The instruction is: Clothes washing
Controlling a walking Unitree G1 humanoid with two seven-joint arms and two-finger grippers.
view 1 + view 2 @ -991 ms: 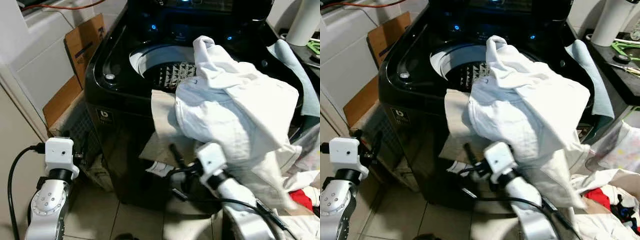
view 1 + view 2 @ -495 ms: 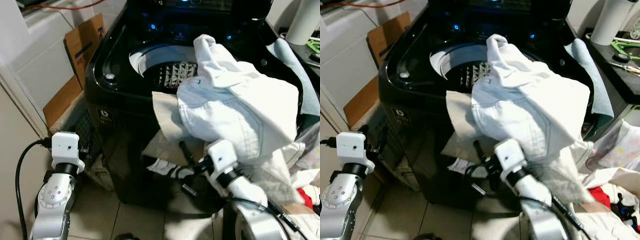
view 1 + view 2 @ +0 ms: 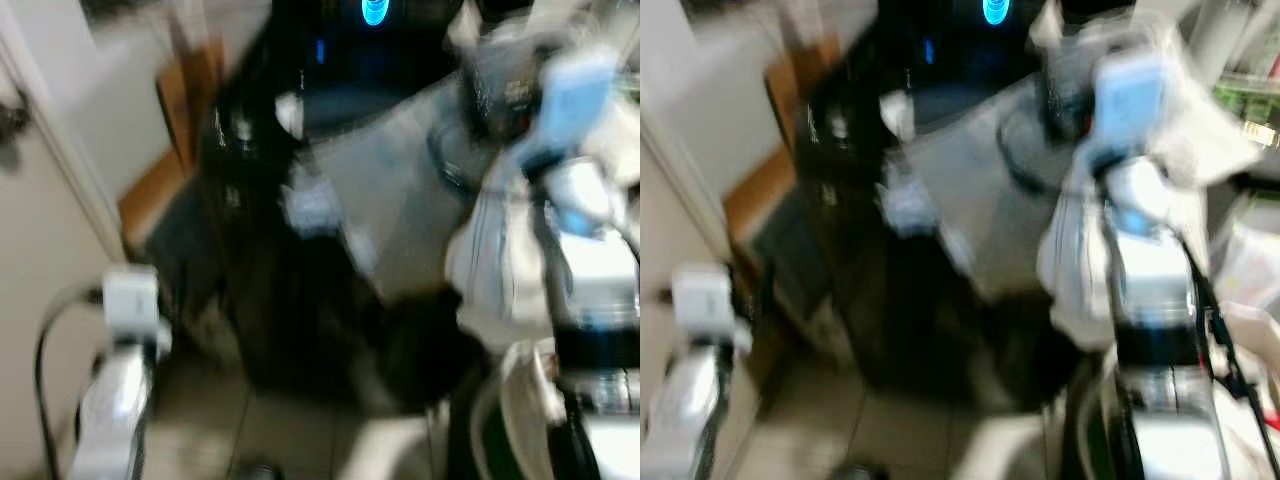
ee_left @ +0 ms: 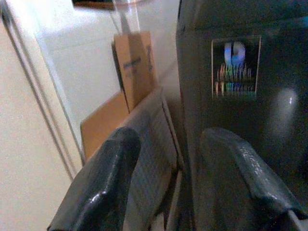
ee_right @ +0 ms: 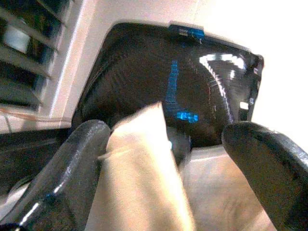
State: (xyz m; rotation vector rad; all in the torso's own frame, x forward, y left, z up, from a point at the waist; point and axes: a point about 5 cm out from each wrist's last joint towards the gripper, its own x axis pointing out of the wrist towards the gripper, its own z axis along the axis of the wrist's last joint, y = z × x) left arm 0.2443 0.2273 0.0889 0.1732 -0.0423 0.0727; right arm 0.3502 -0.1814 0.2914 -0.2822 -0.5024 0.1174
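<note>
Both eye views are badly blurred. The black top-loading washing machine (image 3: 270, 260) stands ahead, with a blue light (image 3: 373, 10) on its panel. My right arm (image 3: 585, 290) is raised at the right, with pale clothes (image 3: 490, 250) bunched around it over the washer's top. In the right wrist view my right gripper (image 5: 166, 132) has its fingers (image 5: 72, 168) wide apart, and a beige cloth (image 5: 144, 173) lies between them below the raised dark lid (image 5: 183, 82). My left gripper (image 4: 168, 139) is open and empty, low beside the washer's side wall (image 4: 240, 96).
Flattened brown cardboard (image 4: 134, 62) leans on the white wall left of the washer. A pale door frame (image 3: 60, 150) runs along the left. Tiled floor (image 3: 280, 430) lies in front of the machine.
The whole picture has turned to blur. My right arm has risen from the washer's front to beside its top, with the pale clothes around it. The left arm stays low.
</note>
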